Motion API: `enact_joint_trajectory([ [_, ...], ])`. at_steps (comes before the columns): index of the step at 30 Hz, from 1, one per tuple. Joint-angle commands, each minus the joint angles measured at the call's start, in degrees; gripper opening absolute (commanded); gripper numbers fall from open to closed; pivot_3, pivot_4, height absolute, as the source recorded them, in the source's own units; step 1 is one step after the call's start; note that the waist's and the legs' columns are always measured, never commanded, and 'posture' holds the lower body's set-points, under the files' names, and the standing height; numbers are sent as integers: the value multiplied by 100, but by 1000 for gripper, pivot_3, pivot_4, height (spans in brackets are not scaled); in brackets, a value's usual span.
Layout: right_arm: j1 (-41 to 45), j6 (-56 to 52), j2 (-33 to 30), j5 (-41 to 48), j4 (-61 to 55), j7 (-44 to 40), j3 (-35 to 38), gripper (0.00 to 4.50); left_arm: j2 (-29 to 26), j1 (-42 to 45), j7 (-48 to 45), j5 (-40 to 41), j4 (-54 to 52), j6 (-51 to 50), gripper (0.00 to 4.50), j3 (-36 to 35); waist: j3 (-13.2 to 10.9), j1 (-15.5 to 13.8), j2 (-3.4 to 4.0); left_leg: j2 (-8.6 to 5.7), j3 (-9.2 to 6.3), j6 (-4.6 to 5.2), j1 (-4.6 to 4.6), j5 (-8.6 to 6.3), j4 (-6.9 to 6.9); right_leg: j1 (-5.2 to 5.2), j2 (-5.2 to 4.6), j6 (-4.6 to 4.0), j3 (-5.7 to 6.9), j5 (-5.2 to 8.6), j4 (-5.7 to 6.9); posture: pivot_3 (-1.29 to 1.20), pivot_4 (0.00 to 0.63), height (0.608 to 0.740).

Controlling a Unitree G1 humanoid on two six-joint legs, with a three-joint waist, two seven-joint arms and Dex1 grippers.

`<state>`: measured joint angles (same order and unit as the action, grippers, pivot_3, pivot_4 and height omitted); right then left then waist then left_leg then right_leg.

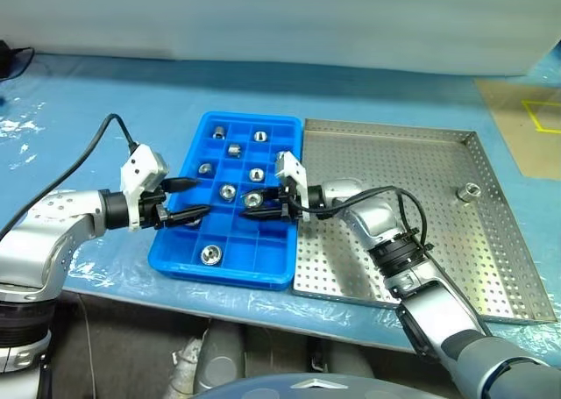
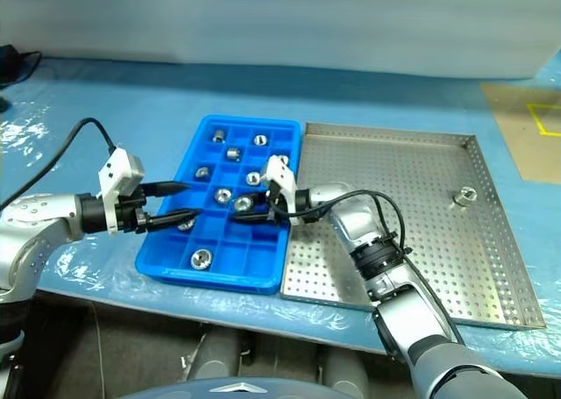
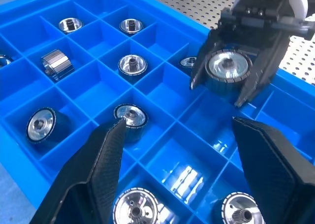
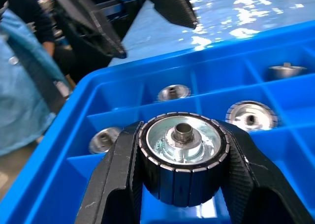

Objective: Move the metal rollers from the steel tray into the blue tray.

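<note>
Blue plastic sheeting covers our workbench (image 1: pixel 368 83), and the two trays sit side by side on it, touching along one edge. We have the blue tray (image 1: pixel 279 274) at the centre of the frame and the steel tray (image 1: pixel 394 153) to its right, its perforated floor nearly bare. One roller (image 1: pixel 470 191) is left there, near the right rim, well apart from everything else.

Our right gripper (image 1: pixel 270 208) reaches across the shared edge and hangs over the lower right part of the blue tray. Its fingers are clamped on a held roller (image 4: pixel 182 157), gripping it by the ribbed sides with the central hole facing outward. We judge this grip keeps the piece steady while we line it up over a free compartment.

Our left gripper (image 1: pixel 195 199) hovers at the left rim of the blue tray with its fingers spread wide and nothing between them. We take it that it waits clear of the drop. Several stored rollers (image 3: pixel 132 65) already lie in separate cells, so the job looks close to done: this piece to set down, then the last one to fetch.
</note>
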<state>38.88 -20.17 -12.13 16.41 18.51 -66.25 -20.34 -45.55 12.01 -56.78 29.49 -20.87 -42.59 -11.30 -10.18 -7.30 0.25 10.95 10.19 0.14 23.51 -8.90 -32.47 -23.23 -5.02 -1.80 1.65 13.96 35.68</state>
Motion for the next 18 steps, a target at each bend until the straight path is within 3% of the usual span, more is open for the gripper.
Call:
enact_joint_trajectory([
  [1,43,110,130,-109,153,-191,-149,1668,-106,-65,161,194,-324,-57,3596,-246,0,-20,-1,-1,-1,-7,-4,4,5,1,0,0,0,0,2,297,150,740],
  [5,67,386,215,-328,317,-147,-162,1668,-118,-96,276,282,-382,-65,3596,-225,3,-52,-5,0,-5,-28,-19,17,23,6,1,0,0,0,3,292,150,740],
  [10,112,306,224,-397,362,-68,-23,3304,-103,55,294,311,-267,18,3596,-43,4,-43,-6,3,-5,-37,-30,22,32,7,6,1,-3,0,6,248,150,740],
  [18,-108,28,-155,-176,-268,448,702,3304,192,1009,-63,90,546,421,3596,838,4,-85,-7,-10,-3,-53,-26,32,28,13,0,2,-6,0,3,95,150,740],
])
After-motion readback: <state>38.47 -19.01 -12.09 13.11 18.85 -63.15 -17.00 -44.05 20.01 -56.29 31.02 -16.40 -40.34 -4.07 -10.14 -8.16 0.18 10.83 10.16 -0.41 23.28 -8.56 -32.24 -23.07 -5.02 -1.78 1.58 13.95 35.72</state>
